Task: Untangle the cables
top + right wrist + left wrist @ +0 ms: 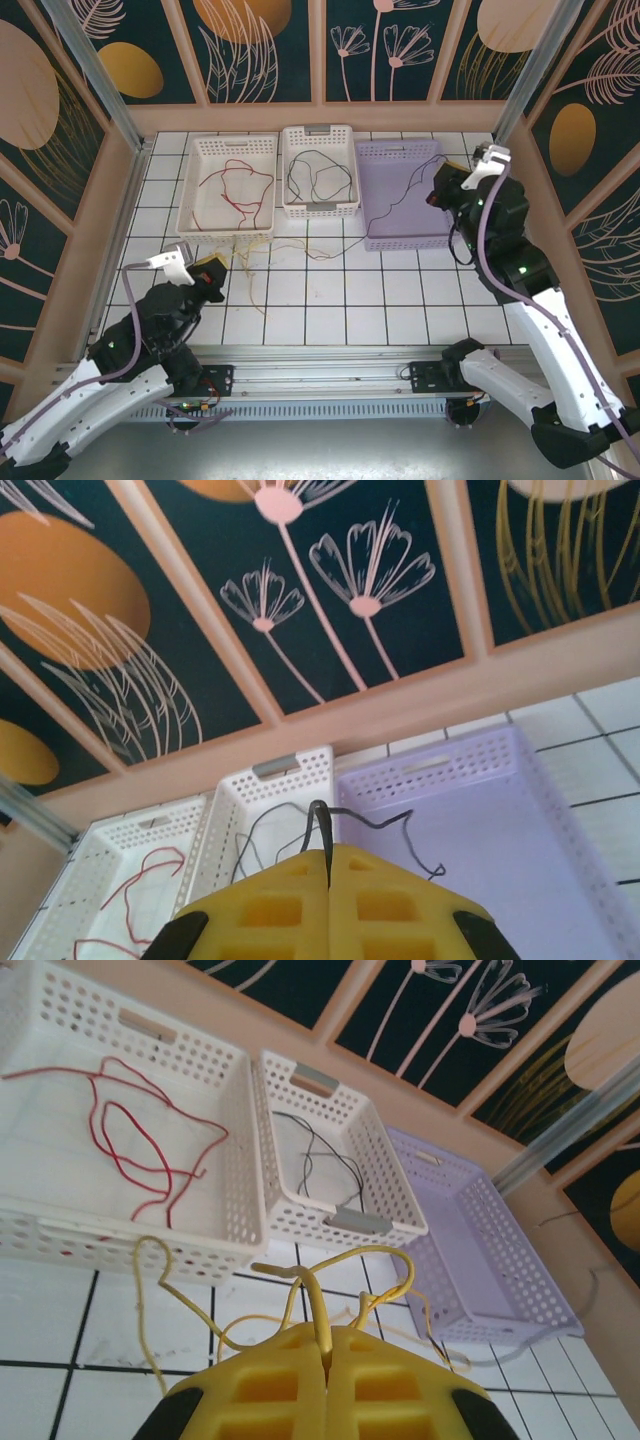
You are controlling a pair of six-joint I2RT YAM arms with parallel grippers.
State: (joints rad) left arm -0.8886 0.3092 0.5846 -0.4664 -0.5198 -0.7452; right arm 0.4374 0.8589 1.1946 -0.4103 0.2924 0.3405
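Red hair-thin wire (232,167) lies sorted in the large white perforated plastic basket (190,190), left of the small white lattice basket (320,210) holding one black wire (305,175). Outstanding, by judgement: limp yellow wire (370,1252), looped on tiles (400,290) before it, pinched by the left gripper (324,1345); second black wire (385,823), over the lilac basket (500,870) rightward, clamped by the right gripper (328,850).
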